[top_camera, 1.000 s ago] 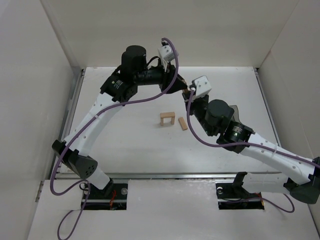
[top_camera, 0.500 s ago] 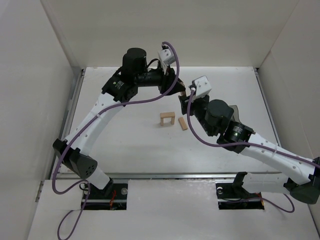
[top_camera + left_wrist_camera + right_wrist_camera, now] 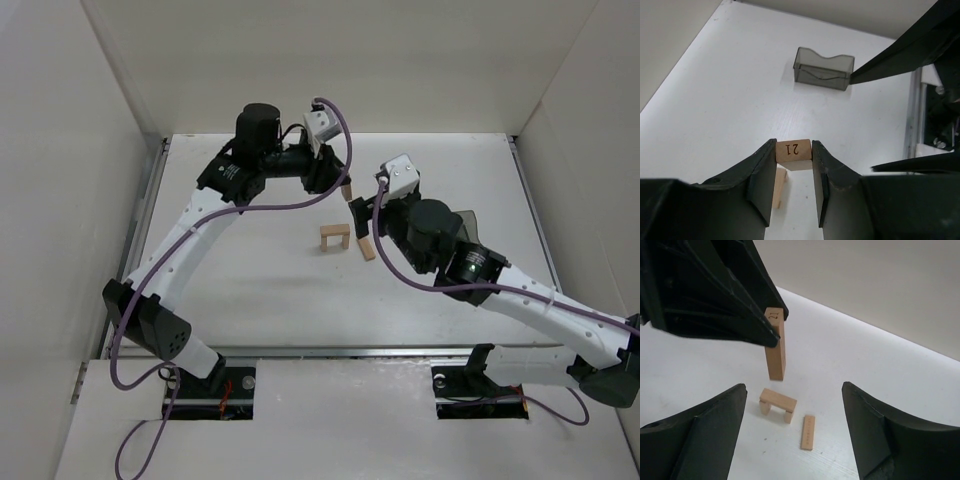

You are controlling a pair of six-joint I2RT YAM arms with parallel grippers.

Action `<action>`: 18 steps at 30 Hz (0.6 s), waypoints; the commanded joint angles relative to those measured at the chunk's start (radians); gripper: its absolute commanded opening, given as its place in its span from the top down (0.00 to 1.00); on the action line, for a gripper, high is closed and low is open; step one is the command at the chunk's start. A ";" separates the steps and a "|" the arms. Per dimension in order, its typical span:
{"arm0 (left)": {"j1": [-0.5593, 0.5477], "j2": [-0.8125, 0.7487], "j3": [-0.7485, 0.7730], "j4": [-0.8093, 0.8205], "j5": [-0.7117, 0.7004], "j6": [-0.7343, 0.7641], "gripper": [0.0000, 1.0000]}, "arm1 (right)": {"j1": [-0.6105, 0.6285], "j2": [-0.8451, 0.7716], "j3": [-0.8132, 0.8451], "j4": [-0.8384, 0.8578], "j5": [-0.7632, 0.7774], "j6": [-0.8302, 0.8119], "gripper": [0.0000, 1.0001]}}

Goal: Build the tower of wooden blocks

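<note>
**A light arch, and a long plank held by its tip**

The wood block tower [image 3: 335, 237] is at present only a small arch: two short uprights with one plank across them. It stands near the middle of the table [image 3: 250, 270]. A loose plank [image 3: 366, 247] lies flat just beside it, on the right arm's side.

The main risk is that this arch falls. It looks very light, and a small touch from a plank or a finger would probably push it over.

The left end effector [image 3: 793, 151] is clenched on the held plank [image 3: 775, 344] and grips only its numbered top end. The plank therefore hangs upright, and it could turn in the grip if its lower end meets something. It hangs beyond the arch, on the side far from the arm bases, and does not touch it.

The right end effector [image 3: 794, 387] is released, with its jaws wide, and hovers near the arch and the loose plank. Both arms crowd one small place, so they could also strike each other. The grey bin [image 3: 822, 68] stands well apart.
</note>
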 commanded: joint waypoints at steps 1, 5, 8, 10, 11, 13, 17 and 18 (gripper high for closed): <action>0.034 -0.048 -0.041 0.037 0.024 0.115 1.00 | -0.001 -0.031 0.066 -0.049 -0.077 0.062 0.17; 0.057 -0.039 -0.123 0.005 0.087 0.365 1.00 | -0.035 -0.041 0.077 -0.091 -0.160 0.095 0.15; 0.083 -0.039 -0.211 0.005 0.143 0.565 1.00 | -0.068 -0.025 0.095 -0.115 -0.196 0.105 0.15; 0.094 -0.039 -0.264 0.005 0.144 0.638 1.00 | -0.102 -0.010 0.104 -0.129 -0.196 0.129 0.15; 0.094 -0.039 -0.280 0.005 0.153 0.663 1.00 | -0.119 -0.010 0.105 -0.129 -0.196 0.140 0.15; 0.120 -0.039 -0.312 0.005 0.186 0.714 1.00 | -0.183 -0.025 0.051 -0.074 -0.196 0.171 0.15; 0.164 -0.039 -0.381 0.005 0.257 0.833 1.00 | -0.336 -0.048 -0.007 -0.036 -0.324 0.247 0.15; 0.165 -0.039 -0.395 0.014 0.257 0.844 1.00 | -0.366 -0.035 -0.018 -0.036 -0.358 0.263 0.15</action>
